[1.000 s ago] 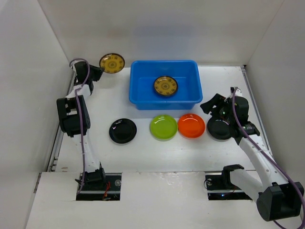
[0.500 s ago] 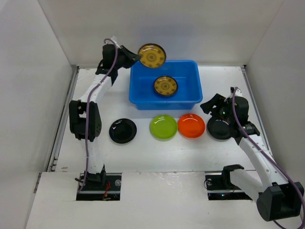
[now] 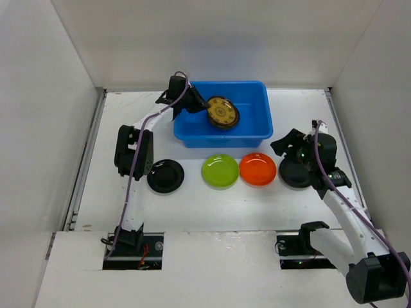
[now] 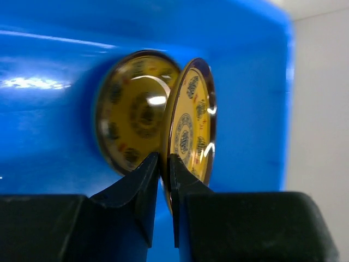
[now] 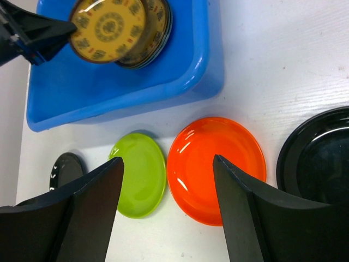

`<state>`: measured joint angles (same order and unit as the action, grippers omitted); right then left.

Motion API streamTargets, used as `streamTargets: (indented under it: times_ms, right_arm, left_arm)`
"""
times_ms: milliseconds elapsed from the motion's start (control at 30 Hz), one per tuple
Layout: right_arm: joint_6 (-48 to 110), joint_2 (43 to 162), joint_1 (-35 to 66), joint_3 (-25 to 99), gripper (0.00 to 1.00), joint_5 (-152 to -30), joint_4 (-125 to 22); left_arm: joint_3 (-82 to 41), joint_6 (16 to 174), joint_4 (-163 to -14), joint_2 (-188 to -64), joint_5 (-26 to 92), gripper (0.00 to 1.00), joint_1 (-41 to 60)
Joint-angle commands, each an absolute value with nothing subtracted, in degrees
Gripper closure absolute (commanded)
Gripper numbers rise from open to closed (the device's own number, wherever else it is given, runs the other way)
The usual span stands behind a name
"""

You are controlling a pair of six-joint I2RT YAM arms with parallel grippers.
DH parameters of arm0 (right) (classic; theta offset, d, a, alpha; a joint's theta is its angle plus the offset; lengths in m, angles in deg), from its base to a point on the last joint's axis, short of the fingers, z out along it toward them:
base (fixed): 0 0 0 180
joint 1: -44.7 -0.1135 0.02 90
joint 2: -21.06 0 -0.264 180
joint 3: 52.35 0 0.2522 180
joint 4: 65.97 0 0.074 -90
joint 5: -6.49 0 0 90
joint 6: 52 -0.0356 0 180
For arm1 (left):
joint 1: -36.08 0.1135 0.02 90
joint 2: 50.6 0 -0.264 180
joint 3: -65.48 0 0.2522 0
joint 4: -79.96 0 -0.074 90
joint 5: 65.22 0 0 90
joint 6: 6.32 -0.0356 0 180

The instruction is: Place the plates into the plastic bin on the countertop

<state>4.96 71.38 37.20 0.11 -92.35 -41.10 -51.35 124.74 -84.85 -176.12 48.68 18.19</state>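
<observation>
L gripper (image 4: 165, 164) is clenched on the rim of a yellow-brown plate (image 4: 191, 125), fingers pinching its lower edge. The held plate is tilted and sits inside the blue bin (image 3: 192, 138), upper centre of the top view. It is right over a second yellow-brown plate (image 4: 133, 125) lying on the bin floor. Can't tell if the two touch.

R gripper (image 5: 167, 161) is released, jaws wide apart w/ nothing between them. It hangs at mid-right of the top view, near the bin's right end.

Below the bin on the white countertop (image 3: 302, 109) is a row of 4 plates. Left to right in the top view:
- black plate (image 3: 166, 176), apart from the rest
- lime green plate (image 3: 220, 171)
- orange plate (image 3: 257, 169), just beside the green one
- another black plate (image 5: 322, 158), partly under the R arm in the top view
</observation>
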Motion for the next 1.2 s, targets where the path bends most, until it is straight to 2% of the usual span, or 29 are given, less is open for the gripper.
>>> streamTargets:
  times_ms: [0, 100, 233, 400, 533, 667, 767, 1167]
  right_arm:
    - [4.6, 69.8, 37.6, -0.4, 0.28, -92.2, -42.2]
    - [4.6, 69.5, 37.6, -0.8, 0.28, -92.0, -41.8]
    - [4.5, 69.1, 37.8, -1.0, 0.28, -91.9, -41.8]
    - [4.2, 69.6, 37.9, -1.0, 0.28, -92.1, -42.0]
    - [4.2, 70.5, 37.7, -0.4, 0.28, -92.3, -42.4]
    - [4.2, 72.4, 37.6, 0.5, 0.28, -92.4, -43.4]
    - [3.9, 74.7, 36.4, 1.8, 0.28, -92.7, -44.6]
    - [3.5, 86.6, 26.2, 9.2, 0.28, -92.7, -48.2]
  left_arm:
    - [-56.0, 121.7, -84.0, -176.7, 47.5, 0.88, 18.1]
    - [-56.9, 120.0, -82.4, -178.4, 46.7, 0.86, 17.6]
    - [-56.9, 119.4, -82.3, -178.6, 46.1, 0.75, 17.0]
    - [-58.1, 118.1, -83.0, -176.2, 45.3, 0.48, 16.9]
    - [-60.3, 116.5, -81.0, -170.7, 44.2, 0.33, 17.1]
    - [-58.9, 112.6, -78.3, -162.8, 42.5, 0.28, 19.2]
    - [-52.7, 111.8, -75.7, -156.2, 41.7, 0.27, 22.4]
    - [-3.7, 121.3, -73.0, -123.8, 35.1, 0.30, 31.6]
